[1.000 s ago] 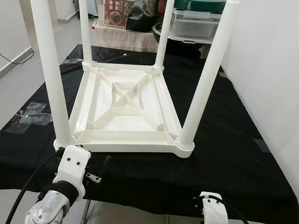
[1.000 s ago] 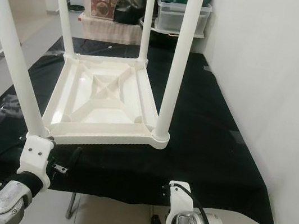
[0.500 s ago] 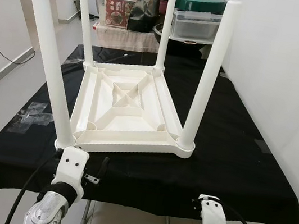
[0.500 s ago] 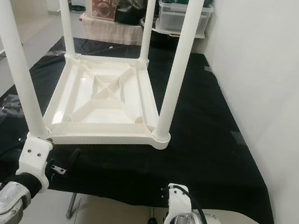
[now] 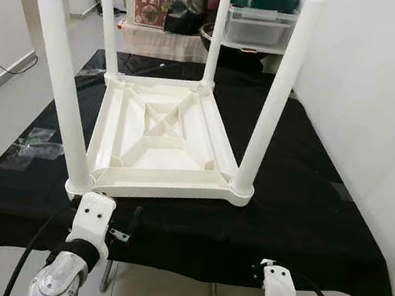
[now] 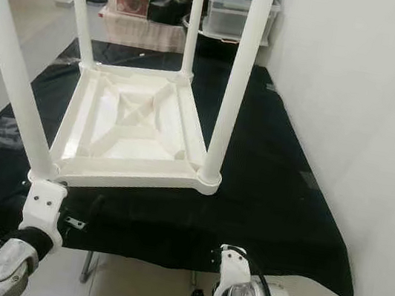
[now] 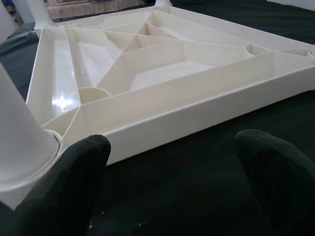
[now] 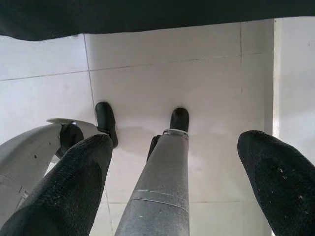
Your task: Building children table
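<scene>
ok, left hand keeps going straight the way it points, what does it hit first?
Probably the near side rail of the upturned white table: the left hand, open, points across bare black cloth at it. Depth is unclear.

The white plastic children's table (image 5: 161, 138) lies upside down on the black-draped tabletop (image 5: 308, 210); its four round legs (image 5: 271, 103) stand upright; ribbed underside faces up.

The left gripper (image 7: 170, 184) is raised forward with its black fingers (image 7: 64, 187) spread wide apart; the right gripper (image 8: 174, 189) points straight down, fingers (image 8: 64, 187) likewise parted, above the robot's own legs (image 8: 162, 177).
</scene>
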### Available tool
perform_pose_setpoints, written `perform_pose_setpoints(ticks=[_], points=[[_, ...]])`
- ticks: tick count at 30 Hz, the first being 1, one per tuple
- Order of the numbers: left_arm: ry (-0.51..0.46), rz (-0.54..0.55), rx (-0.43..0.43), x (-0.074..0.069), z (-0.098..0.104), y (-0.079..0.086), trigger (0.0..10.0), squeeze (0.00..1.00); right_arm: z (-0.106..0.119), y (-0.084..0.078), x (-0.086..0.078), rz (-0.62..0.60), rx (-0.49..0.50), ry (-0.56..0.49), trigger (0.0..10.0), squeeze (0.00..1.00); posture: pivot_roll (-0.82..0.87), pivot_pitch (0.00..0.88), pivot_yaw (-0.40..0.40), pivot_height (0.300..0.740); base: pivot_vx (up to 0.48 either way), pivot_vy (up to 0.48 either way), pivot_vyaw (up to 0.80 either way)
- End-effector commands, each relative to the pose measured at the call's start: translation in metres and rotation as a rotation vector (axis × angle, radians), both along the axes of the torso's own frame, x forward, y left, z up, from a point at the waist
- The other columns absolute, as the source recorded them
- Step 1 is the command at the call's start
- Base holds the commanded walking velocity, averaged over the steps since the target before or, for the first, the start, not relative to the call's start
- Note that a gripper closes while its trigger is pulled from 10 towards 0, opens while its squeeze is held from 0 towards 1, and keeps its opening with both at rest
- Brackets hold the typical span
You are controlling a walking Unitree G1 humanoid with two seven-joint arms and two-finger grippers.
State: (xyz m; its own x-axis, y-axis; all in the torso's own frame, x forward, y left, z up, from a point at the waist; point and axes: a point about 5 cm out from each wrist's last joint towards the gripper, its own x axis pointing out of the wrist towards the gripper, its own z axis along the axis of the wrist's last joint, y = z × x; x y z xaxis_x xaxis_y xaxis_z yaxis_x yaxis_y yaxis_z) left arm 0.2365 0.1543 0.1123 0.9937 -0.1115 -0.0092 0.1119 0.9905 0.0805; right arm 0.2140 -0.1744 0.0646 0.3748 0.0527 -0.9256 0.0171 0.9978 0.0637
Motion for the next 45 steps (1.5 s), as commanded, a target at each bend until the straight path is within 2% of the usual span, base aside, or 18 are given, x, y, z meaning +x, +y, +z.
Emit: perform_pose_setpoints(ticks=[1,45], points=[[0.012,-0.001,0.022,-0.0003,-0.0027,0.0019,10.0,0.00,0.0656,-0.0028,0.0575,-0.009,-0.045,-0.951,10.0,0.00,-0.04,0.049,-0.045,0.740,0.000,0.000,0.00],[-0.007,0.006,0.049,-0.0002,-0.0001,0.0020,10.0,0.00,0.0671,-0.0041,0.0581,-0.015,-0.036,-0.955,10.0,0.00,-0.04,0.053,-0.047,0.740,0.000,0.000,0.00]])
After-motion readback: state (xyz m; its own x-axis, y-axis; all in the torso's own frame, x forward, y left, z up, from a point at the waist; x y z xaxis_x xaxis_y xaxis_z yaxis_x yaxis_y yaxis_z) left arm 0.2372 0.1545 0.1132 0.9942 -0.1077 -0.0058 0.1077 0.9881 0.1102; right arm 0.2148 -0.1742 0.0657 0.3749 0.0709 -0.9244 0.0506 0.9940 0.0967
